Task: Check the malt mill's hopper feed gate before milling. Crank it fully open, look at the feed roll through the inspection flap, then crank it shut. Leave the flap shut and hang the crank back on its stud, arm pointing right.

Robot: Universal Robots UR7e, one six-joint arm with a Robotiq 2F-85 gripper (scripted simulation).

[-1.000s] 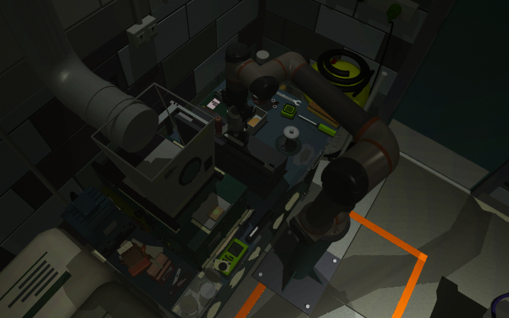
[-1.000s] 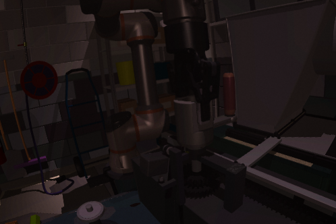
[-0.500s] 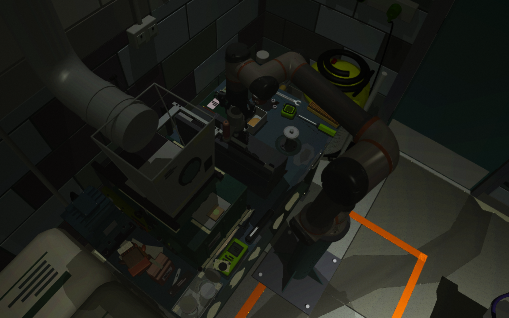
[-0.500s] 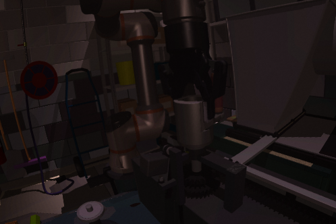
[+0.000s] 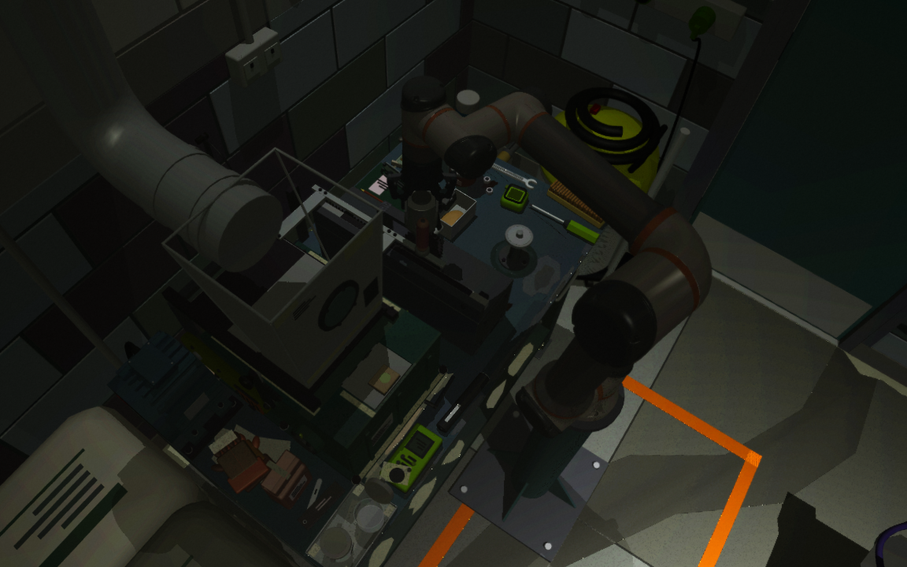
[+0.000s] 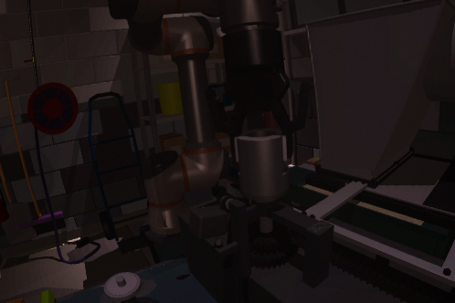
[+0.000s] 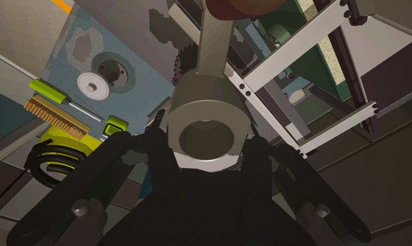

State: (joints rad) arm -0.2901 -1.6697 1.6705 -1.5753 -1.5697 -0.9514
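At the mill's far end, beside the pale hopper (image 5: pixel 288 282), I hold the crank (image 7: pixel 206 131) by its grey socket hub in my closed gripper (image 7: pixel 206 146). The hub (image 6: pixel 260 167) stands upright over the gate shaft and its small gear (image 6: pixel 267 253). The crank's flat arm (image 7: pixel 213 39) runs away from the hub to a dark red handle (image 7: pixel 244 6), which sits near the hopper's wall. The stud (image 5: pixel 519 240) with its white disc stands on the blue plate to the right of the mill. The inspection flap is not clearly seen.
A small tray (image 5: pixel 458 215) of grain sits beside my wrist. A green screwdriver (image 5: pixel 570 224), a wire brush (image 5: pixel 575 203) and a green block (image 5: pixel 514 197) lie on the blue plate. The large duct (image 5: pixel 182 183) overhangs the hopper on the left.
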